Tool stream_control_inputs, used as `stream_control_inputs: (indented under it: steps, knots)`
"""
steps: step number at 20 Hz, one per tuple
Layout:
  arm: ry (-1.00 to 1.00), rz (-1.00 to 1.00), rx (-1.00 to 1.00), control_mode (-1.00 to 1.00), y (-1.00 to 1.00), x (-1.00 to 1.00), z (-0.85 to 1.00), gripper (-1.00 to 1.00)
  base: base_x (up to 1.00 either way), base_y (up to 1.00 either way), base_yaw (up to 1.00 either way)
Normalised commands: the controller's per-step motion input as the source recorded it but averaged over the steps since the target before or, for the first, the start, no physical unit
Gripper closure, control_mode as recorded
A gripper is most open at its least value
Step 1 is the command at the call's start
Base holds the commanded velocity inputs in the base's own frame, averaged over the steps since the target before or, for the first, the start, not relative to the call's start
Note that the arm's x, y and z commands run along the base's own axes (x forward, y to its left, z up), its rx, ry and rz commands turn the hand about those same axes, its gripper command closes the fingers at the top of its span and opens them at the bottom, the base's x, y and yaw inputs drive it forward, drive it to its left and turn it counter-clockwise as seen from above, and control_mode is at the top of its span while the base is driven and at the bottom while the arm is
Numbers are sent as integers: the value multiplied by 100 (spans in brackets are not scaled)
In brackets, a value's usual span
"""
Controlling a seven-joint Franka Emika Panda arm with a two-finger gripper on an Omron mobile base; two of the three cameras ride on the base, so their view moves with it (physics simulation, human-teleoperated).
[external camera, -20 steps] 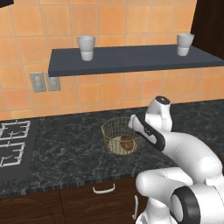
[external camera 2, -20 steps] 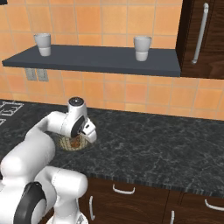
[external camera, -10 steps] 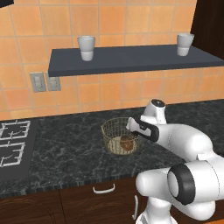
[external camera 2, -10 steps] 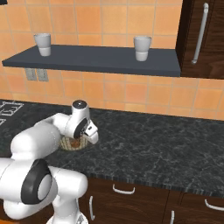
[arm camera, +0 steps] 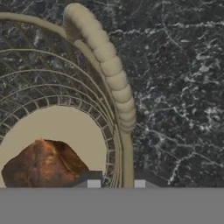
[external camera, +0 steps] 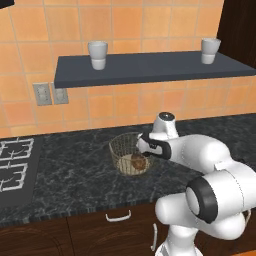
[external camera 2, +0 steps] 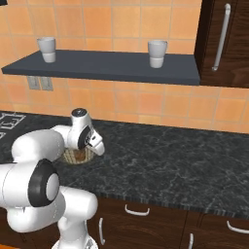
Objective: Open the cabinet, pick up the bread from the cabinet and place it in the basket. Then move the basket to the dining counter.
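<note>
A: Where is the bread (arm camera: 43, 164) sitting, and which way is it lying?

B: It is resting on the pale solid disc at the bottom of the basket (external camera: 120, 150), a rough, lumpy dark brown piece with glossy orange patches. In the hand view its longer side is running roughly across the picture, with a low peak near the middle; in the left base view it is showing as a small rounded lump (external camera: 138, 161), too small to give a heading.

A: And the basket itself?

B: It is standing upright on the black speckled granite worktop (external camera: 75, 175), round and bowl-shaped, made of thin tan wire rings and ribs. A thick beaded tan handle (arm camera: 107, 65) is arching along its rim.

A: What is the gripper (arm camera: 116, 183) doing?

B: Its two small dark fingertips (arm camera: 93, 183) are standing narrow, one on each side of the basket's rim wire, inside and outside the wall, pinching it. The white hand is reaching over the basket's right edge in the left base view.

A: Anything around?

B: Two white cups (external camera: 98, 54) are standing well apart on a dark grey shelf (external camera: 150, 67) against glossy orange tiles, and a stove grate (external camera: 12, 162) is lying off to the left
</note>
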Motion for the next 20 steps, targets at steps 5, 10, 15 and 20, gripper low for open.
stream_control_inputs:
  steps: [5,10,15,20]
  knots:
    - [-3,0,-1,-100,1,-31,-9,100,0,0,0]
    - [-2,-4,8,-100,-12,-45,2,100,0,0,0]
    - [-18,-4,15,-100,0,-38,4,100,0,0,0]
    - [-6,-8,15,-100,0,-14,37,100,0,0,0]
